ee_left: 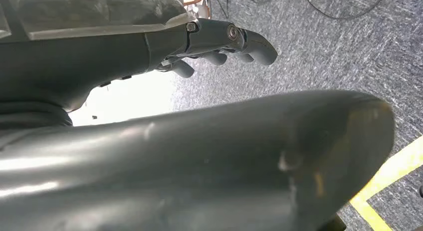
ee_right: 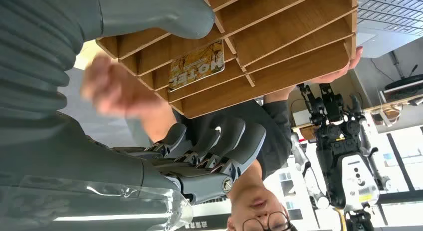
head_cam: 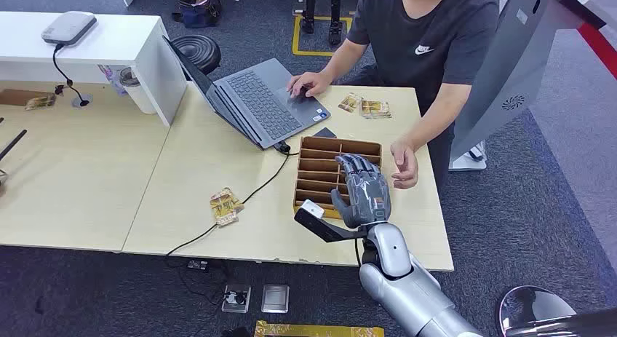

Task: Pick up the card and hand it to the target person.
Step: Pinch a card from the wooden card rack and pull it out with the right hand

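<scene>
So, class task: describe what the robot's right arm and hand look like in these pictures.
The right arm is smooth, rounded silver metal with a ball-like wrist section. The right hand is dark grey, with segmented fingers, a grey ribbed cover and a thick grey thumb. A black bracket with a white-tipped camera projects from the wrist.

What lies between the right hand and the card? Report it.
In the right wrist view, only a wooden divider of the tray lies between the right hand and the card, which stands in a slot.

My right arm (head_cam: 407, 279) is smooth silver with a rounded wrist joint; just behind the dark grey right hand (head_cam: 366, 191) sits a black bracket with a white-tipped camera (head_cam: 313, 209). The left hand (ee_left: 219, 41) is dark grey, with a round screw at a knuckle.
</scene>
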{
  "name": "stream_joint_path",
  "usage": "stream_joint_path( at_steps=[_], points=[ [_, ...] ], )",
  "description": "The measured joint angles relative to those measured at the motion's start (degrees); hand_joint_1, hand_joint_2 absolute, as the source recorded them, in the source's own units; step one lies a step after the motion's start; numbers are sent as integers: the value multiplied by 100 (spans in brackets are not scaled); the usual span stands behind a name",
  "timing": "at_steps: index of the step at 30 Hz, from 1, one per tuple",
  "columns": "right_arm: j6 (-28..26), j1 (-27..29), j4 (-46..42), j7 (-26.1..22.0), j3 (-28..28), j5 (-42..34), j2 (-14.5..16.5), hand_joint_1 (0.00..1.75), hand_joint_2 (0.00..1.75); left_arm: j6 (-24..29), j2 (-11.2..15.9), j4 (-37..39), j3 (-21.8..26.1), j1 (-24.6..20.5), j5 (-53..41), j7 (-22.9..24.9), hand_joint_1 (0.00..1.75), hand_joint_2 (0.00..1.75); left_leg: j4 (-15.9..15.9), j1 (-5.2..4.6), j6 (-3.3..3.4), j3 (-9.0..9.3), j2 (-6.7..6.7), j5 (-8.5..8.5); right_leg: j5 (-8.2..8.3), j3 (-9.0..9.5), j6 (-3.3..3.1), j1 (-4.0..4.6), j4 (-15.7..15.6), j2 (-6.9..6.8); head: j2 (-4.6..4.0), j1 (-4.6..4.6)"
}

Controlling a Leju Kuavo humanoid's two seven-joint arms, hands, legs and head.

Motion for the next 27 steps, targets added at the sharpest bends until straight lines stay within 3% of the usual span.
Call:
stream_joint_path(
  at_steps=[15,19,22,25,27],
  points=[
    [-14,-48,155,2,-2,5,3,57,175,1,0,0,-2,-13,0,0,0,0,0,0,0,-1,0,0,0,0,0,0,0,0,0,2],
    [-30,-79,200,21,-9,-12,4,80,175,4,0,0,-5,-23,-5,-2,0,0,0,0,0,0,0,0,0,0,0,0,0,0,0,1],
    [-47,-122,240,33,-24,-21,4,84,175,3,0,0,-10,-35,-36,-3,0,0,0,0,0,0,0,0,0,0,0,0,0,0,0,2],
    [-62,-179,281,46,-40,-18,4,104,175,3,0,0,-31,-50,-86,-8,0,0,0,0,0,0,0,0,0,0,0,0,0,0,0,2],
    [-67,-231,320,54,-61,-2,4,102,175,12,0,-1,-48,-62,-122,-10,0,0,0,0,0,0,0,0,0,0,0,0,0,0,0,2]
  ],
)
